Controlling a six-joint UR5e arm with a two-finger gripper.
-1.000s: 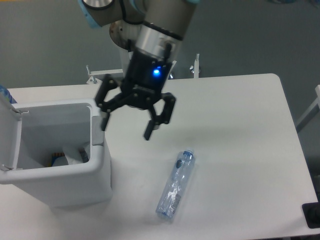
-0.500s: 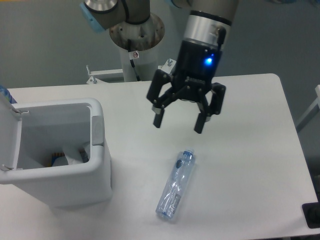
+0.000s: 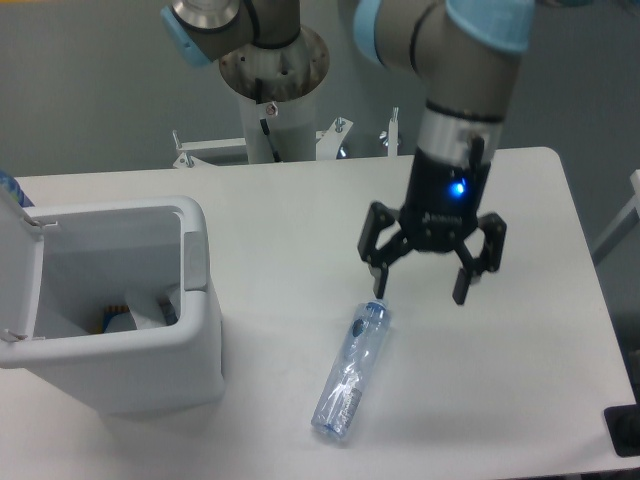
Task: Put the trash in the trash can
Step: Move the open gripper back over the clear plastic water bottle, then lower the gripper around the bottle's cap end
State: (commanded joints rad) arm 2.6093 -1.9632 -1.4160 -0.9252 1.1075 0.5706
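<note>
Now pincer released, fingers spread, hanging high above and right of bottle cap end. Bottle lying flat on counter toward front edge, cap pointing back. Trash can at left edge, lid open, some trash inside; wrapper apparently in there, hard to tell. Risks: round slick bottle likely to roll or squirt out if pinched off-centre; grabbing near cap could tip long end down; bottle could catch can rim.
</note>
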